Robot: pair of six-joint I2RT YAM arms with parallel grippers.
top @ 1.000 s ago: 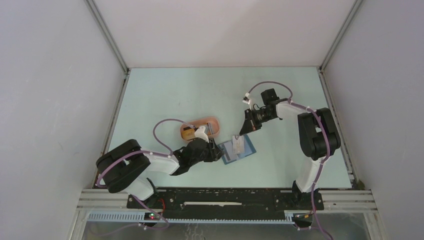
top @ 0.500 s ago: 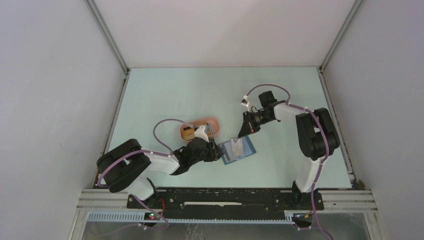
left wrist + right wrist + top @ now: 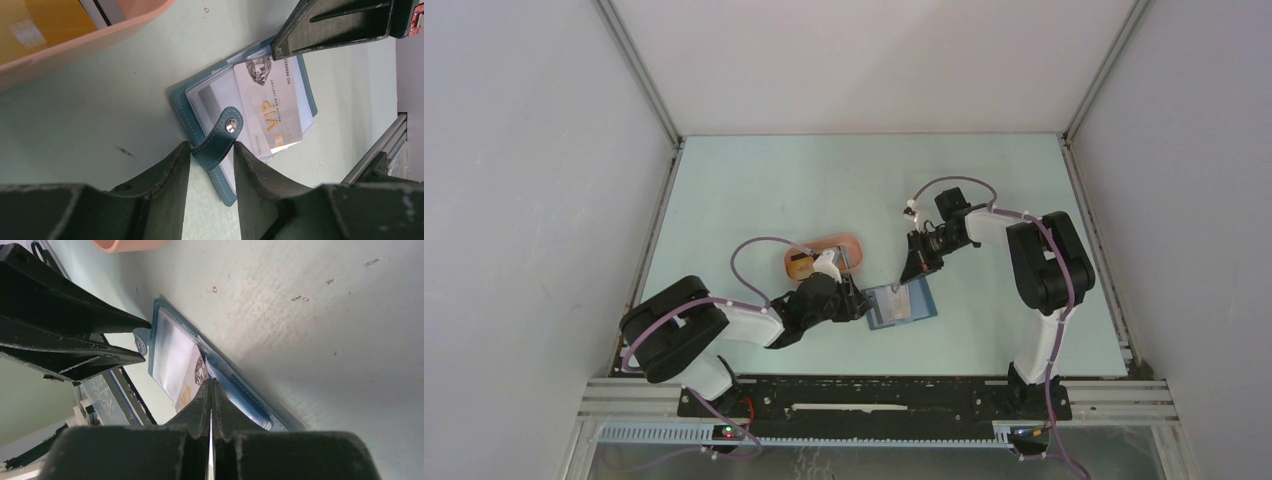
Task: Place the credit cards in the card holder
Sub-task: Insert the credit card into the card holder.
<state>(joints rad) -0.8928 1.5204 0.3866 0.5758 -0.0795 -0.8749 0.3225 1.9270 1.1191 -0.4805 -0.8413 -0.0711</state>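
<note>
Whitish card (image 3: 270,107) lies on open card holder (image 3: 212,97), flat on table (image 3: 774,190), seemingly part-way into sleeve. Right gripper (image 3: 211,384) fully closed, empty, tip on card's far end, likely nudging it in. Left gripper (image 3: 212,148) half-closed, pinching holder's strap, probably anchoring it. 1 yellow card (image 3: 45,20) in pink tray (image 3: 115,27).

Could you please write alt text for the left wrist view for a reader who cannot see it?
The left gripper grips the snap strap of an open dark-blue folding card holder with a whitish plastic VIP card on its sleeves, whose far end the shut right gripper touches. A salmon-pink tray with a yellow-orange card sits beyond.
</note>
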